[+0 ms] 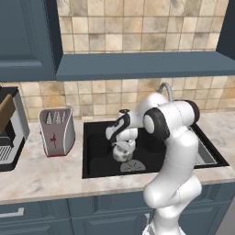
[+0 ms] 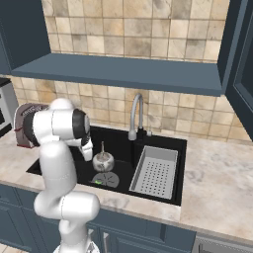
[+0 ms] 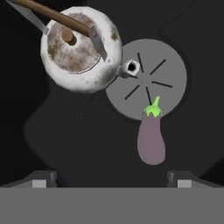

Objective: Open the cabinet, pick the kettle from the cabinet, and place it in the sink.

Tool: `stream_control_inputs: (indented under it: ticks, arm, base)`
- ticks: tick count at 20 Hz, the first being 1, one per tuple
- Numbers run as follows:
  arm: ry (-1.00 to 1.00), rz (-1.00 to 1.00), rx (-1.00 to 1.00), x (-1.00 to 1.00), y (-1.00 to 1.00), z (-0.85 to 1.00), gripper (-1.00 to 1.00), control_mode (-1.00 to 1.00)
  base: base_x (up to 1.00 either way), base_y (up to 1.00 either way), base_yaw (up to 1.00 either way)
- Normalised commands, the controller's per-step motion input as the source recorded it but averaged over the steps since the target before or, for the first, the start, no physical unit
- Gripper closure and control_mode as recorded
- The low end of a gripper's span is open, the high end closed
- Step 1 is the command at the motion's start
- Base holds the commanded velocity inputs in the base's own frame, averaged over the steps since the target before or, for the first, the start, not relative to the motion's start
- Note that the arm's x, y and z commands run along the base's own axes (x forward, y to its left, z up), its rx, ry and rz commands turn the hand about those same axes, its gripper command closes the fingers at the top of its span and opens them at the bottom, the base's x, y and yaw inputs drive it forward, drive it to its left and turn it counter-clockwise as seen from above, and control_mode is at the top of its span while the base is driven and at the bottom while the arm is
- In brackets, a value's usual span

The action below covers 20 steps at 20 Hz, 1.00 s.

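Squat shiny kettle (image 3: pixel 81 50) — round, brown-handled

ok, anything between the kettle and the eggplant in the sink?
Hand view: only the round grey drain on the sink floor; the kettle spout overlaps its edge, the eggplant stem touches its lower rim.

No readable text, label, brand, number or sign anywhere. Blank on the kettle (image 3: pixel 81 48), blank on the sink (image 1: pixel 98 158), nothing lettered on the cabinet (image 1: pixel 27 39). On the toaster (image 1: pixel 57 132), at nine o'clock from the sink in the left base view, just a small red mark on the side, too small to make out as a letter or symbol.
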Motion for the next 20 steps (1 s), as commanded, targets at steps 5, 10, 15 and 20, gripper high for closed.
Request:
stream_control_inputs:
  ticks: [5,10,15,20]
  arm:
    - [-0.05,0.41,0.03,-0.26,-0.01,0.4,-1.0,-1.0]
    - [-0.04,0.42,0.01,-0.23,0.0,0.42,-1.0,-1.0]
    - [-0.05,0.41,0.0,-0.22,0.0,0.45,-1.0,-1.0]
    - [-0.12,0.39,0.0,-0.24,0.0,0.47,-1.0,-1.0]
  base:
    - [0.0,0.0,0.0]
    - [0.0,0.0,0.0]
    - [0.0,0.0,0.0]
    - [0.0,0.0,0.0]
